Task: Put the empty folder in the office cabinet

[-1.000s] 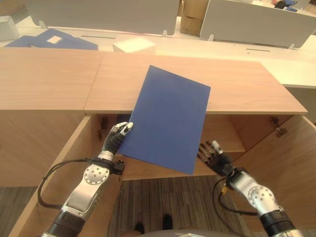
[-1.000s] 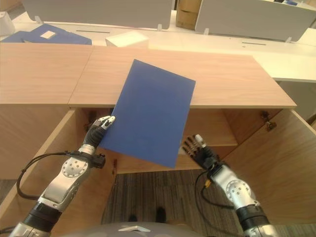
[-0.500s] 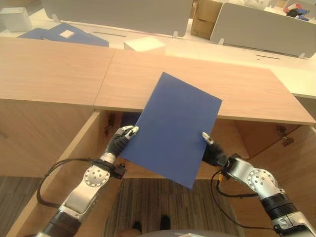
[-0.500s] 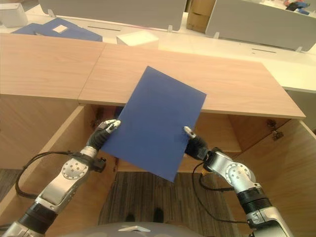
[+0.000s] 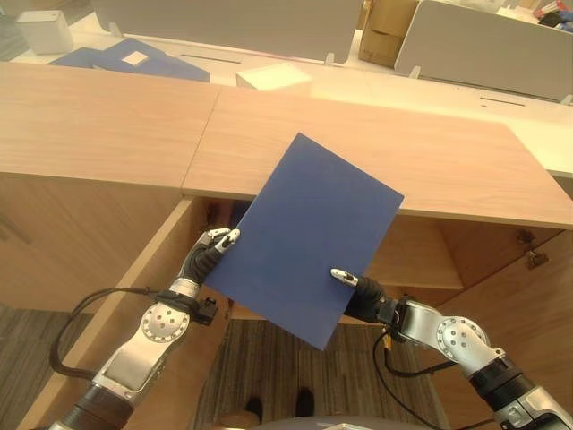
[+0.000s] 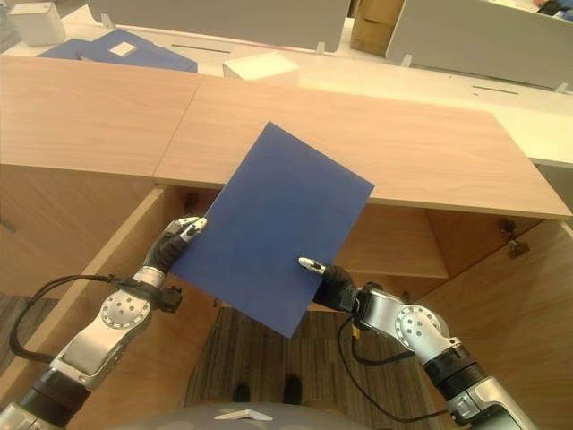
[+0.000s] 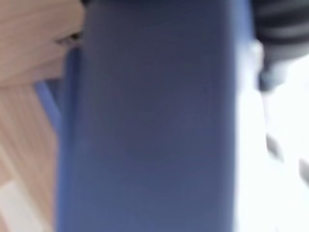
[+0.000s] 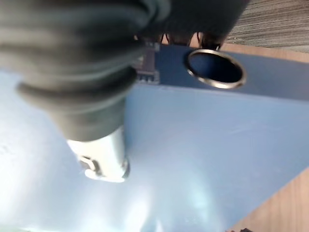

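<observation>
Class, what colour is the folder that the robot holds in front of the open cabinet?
The folder is plain dark blue, clearest in the left eye view.

Folder (image 5: 309,237): blue cover, smooth and matt, with a faint sheen and a metal-rimmed finger hole (image 8: 215,69) on its spine in the right wrist view. Cabinet (image 5: 421,157): light wood-grain top and doors, smooth satin finish. Floor (image 5: 269,376): grey ribbed carpet, rough; the hands' fingers (image 6: 309,264) are black with white tips.
</observation>
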